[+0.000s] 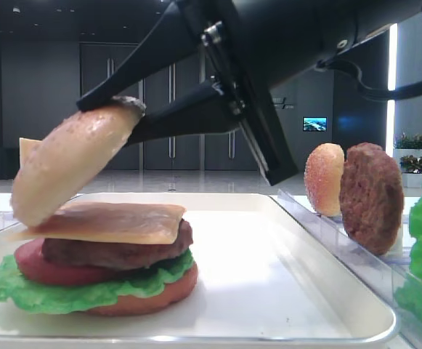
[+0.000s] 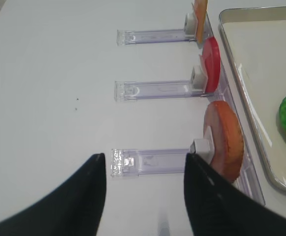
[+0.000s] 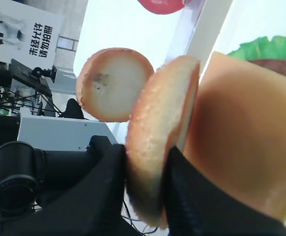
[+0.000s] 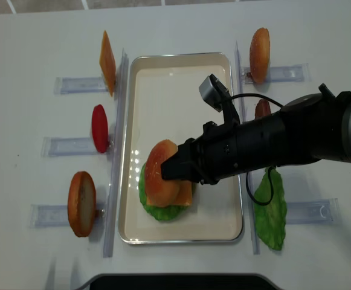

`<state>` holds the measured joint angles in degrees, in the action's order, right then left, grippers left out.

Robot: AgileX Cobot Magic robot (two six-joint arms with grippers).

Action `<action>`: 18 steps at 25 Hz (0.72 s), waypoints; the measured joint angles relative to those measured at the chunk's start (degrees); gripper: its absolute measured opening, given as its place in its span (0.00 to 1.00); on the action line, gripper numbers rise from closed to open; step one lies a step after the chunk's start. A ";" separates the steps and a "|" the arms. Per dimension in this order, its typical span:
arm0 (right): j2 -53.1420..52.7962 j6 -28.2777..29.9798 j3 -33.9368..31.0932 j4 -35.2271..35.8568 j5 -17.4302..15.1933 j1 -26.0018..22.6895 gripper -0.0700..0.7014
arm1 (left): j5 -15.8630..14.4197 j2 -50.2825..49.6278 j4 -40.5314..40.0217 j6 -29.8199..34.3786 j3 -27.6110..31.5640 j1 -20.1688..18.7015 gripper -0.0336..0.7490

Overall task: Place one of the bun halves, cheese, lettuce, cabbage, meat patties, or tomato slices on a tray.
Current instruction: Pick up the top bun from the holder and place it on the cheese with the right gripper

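White glossy tray [image 1: 319,291]; black fingers [image 1: 116,102] pinch speckled domed bun [image 1: 65,163].

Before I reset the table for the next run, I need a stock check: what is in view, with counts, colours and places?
tray: one, white, centre.
burger stack: bun bottom, lettuce, tomato, patty, cheese, on tray.
bun top: one, golden-tan, tilted above stack.
rack buns: two; one left, one right.
tomato slice: one, red, left rack.
patty: one, brown, right rack.
lettuce leaf: one, green, right.
right gripper: shut on bun top.
left gripper: open, over left racks.
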<state>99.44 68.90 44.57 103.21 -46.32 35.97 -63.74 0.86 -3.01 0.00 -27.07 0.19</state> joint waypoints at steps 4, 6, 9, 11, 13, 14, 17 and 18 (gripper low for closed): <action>0.00 -0.13 0.00 0.04 2.14 1.07 0.31 | 0.00 0.00 0.00 0.00 0.00 0.00 0.54; 0.00 -0.13 0.00 0.12 2.48 1.12 0.31 | 0.00 0.00 0.00 0.00 0.00 0.00 0.54; 0.00 -0.13 0.04 0.24 2.65 1.17 0.31 | 0.00 0.00 0.00 0.00 0.00 0.00 0.54; 0.00 -0.13 0.04 0.24 2.69 1.14 0.31 | 0.00 0.00 0.00 0.00 0.00 0.00 0.54; 0.00 -0.13 0.04 0.30 2.69 1.14 0.31 | 0.00 0.00 0.00 0.00 0.00 0.00 0.54; 0.00 -0.13 0.04 0.30 2.69 1.14 0.31 | 0.00 0.00 0.00 0.00 0.00 0.00 0.54; 0.00 -0.13 0.04 0.30 2.83 1.14 0.36 | 0.00 0.00 0.00 0.00 0.00 0.00 0.54; 0.00 -0.13 0.04 0.30 3.05 1.14 0.40 | 0.00 0.00 0.00 0.00 0.00 0.00 0.54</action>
<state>99.44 68.76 44.60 103.51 -43.27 37.10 -63.74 0.86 -3.01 0.00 -27.07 0.19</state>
